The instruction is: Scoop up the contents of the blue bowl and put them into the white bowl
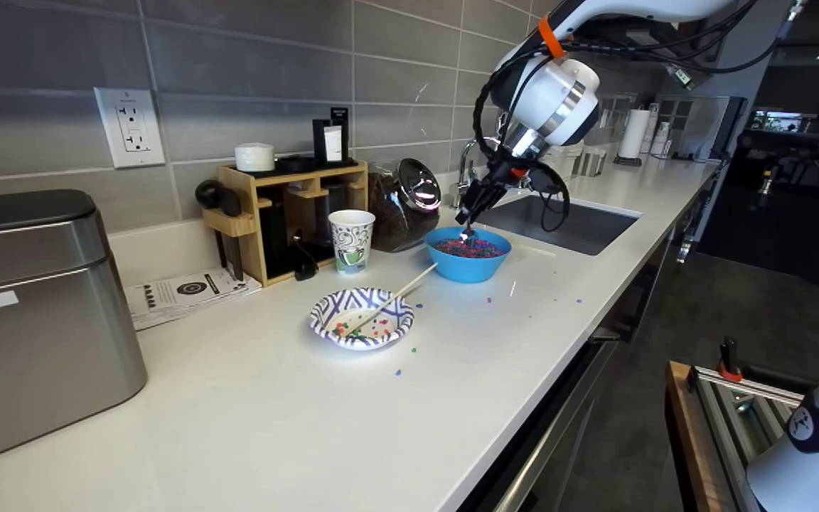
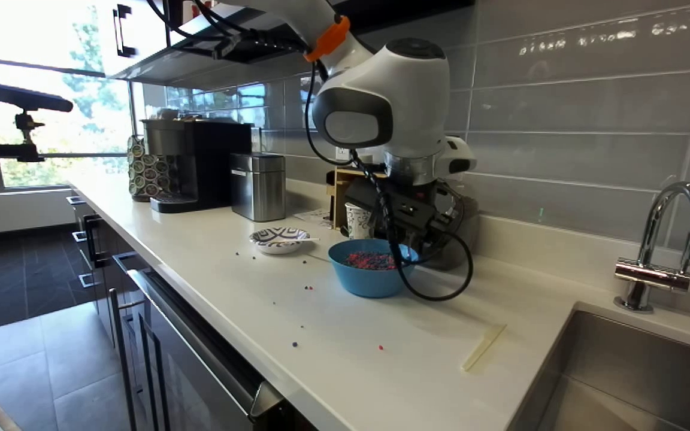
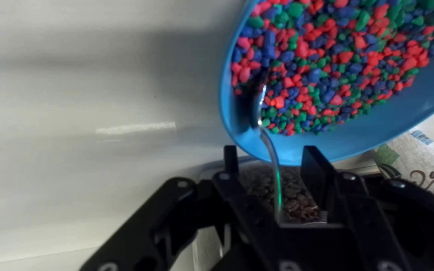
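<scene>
Coloured gravel (image 3: 326,71): red, blue and green bits, mostly in the blue bowl (image 1: 468,272); some more in the white bowl (image 1: 338,306), a few scattered on the table (image 1: 274,441).
Blue bowl: upright on the table, near the sink (image 2: 650,356) and a jar of coffee beans (image 1: 395,220).
Spoon (image 3: 266,139): head down in the gravel beside the blue bowl's wall, handle crossing out over the rim.
End effector (image 3: 270,153): at the blue bowl's rim, its fingers apart, with a gap showing on each side of the spoon's handle.
White bowl: upright, blue-patterned, a thin stick (image 1: 395,296) leaning over its rim towards the blue bowl.
Paper cup (image 1: 351,243): upright, just beside the jar.
</scene>
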